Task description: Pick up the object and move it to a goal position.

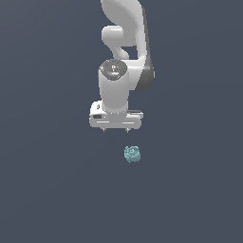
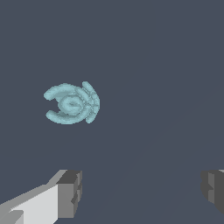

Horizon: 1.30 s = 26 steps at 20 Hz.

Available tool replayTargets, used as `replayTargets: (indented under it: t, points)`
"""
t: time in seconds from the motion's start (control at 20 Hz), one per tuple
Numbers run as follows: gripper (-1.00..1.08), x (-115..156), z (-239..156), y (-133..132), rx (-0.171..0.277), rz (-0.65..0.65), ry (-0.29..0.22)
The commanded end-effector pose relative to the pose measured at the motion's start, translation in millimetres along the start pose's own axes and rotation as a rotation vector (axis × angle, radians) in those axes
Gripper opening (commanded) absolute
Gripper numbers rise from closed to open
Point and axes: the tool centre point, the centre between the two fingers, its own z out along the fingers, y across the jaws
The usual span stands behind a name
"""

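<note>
The gripper [image 1: 116, 130] is seen at the centre of the exterior view, its 2 fingers [image 2: 70, 192] spread wide (nothing held). The object [image 1: 132, 154] lies lower right of it, apart. No writing can be read.

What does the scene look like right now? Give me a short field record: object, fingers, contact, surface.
object: small pale teal-blue lumpy blob with a rose-like swirled surface, lying on the surface
gripper: white gripper, open, nothing held
fingers: grey-tipped fingers spread wide apart
contact: none; the blob lies clear of both fingers, not between them
relative position: in the exterior view, blob sits below the gripper and slightly toward the exterior view's right
surface: plain dark grey-blue floor
</note>
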Motion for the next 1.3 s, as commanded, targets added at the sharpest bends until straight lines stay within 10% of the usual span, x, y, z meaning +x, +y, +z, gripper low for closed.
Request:
replayTargets:
  t: [0.0,1.25]
  points:
    - [1.00,0.0,0.0,0.0,0.000,0.000,0.000]
    - [1.00,-2.2,12.5,-19.6,0.004,0.059,-0.032]
